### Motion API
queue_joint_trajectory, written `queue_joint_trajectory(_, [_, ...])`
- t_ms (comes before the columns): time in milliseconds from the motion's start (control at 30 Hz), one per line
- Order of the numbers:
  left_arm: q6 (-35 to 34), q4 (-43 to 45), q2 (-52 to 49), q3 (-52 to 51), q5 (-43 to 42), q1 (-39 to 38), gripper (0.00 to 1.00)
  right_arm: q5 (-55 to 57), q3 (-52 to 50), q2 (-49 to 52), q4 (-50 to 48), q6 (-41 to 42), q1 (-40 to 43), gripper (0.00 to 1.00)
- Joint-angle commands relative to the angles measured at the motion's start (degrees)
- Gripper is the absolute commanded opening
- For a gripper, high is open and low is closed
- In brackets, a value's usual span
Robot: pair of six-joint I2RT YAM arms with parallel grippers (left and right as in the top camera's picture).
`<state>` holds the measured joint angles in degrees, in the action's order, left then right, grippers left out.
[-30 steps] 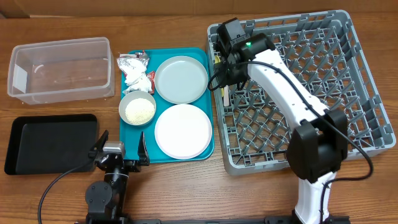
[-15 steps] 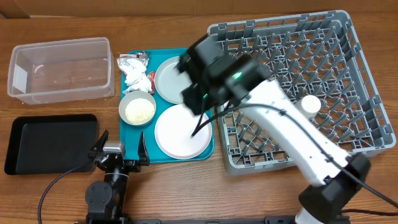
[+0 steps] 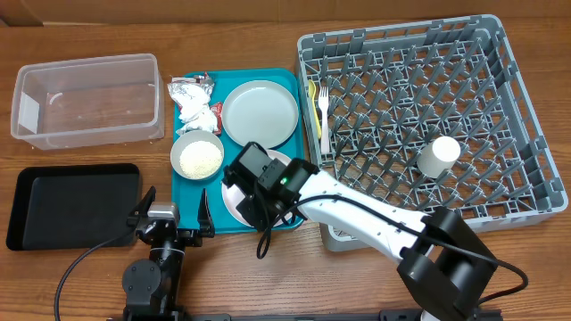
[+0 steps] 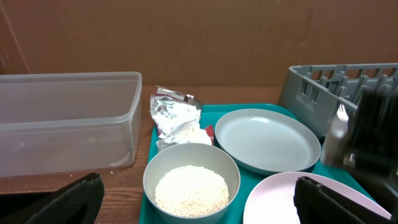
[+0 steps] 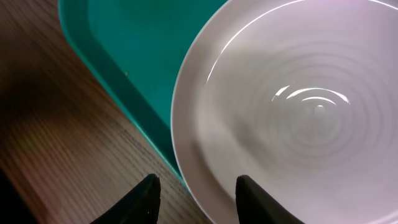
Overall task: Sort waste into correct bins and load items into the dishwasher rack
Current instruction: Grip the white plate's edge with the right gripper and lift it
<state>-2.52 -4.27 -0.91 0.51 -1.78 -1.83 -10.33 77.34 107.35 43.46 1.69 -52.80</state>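
Step in hand, by judgement: lifting the white plate (image 5: 292, 112) off the teal tray (image 5: 118, 56) for the dishwasher rack (image 3: 535, 152). The right pincer (image 5: 198, 194) hung over the plate's near-left rim, fingers part-spread and pinching nothing. One finger sat outside the rim, the other over the plate's face. The left pincer (image 3: 175, 210) was held well above the worktop's (image 3: 53, 276) near edge beside the black tray (image 3: 71, 205), spread wide and empty. To do it well, the outer finger should probably drop between rim and tray floor before the squeeze and bite deep, since the smooth rim looked likely to slip. The lift should tip the plate away from the bowl (image 4: 150, 196) of rice (image 4: 191, 190) just beside it. The plate should then stand on edge between pegs, clear of the fork (image 3: 324, 116), spoon (image 3: 313, 98) and cup (image 3: 439, 156) already in the rack. Only the right wrist view showed how the rim lay between the fingers. Overhead, the arm hid that spot but gave the whole layout and the free rack rows. The left wrist view showed the foil wrapper (image 4: 174, 109) and napkin (image 3: 190, 112) behind the bowl, and the grey-green plate (image 4: 267, 140) untouched.
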Motion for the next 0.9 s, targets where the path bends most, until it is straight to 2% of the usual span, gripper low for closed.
queue_joint_trajectory(0, [1.09,0.02,0.20,-0.24,-0.61,0.31,1.00,-0.50,-3.69,-0.50,-4.59,-0.02,0.13,0.42])
queue_joint_trajectory(300, [1.09,0.02,0.20,-0.24,-0.61,0.31,1.00,-0.46,-4.02,-0.17,-8.83,1.25,0.02,0.39])
queue_joint_trajectory(867, [1.09,0.02,0.20,-0.24,-0.61,0.31,1.00,-0.52,-4.00,6.99,-14.27,2.84,0.02,0.37])
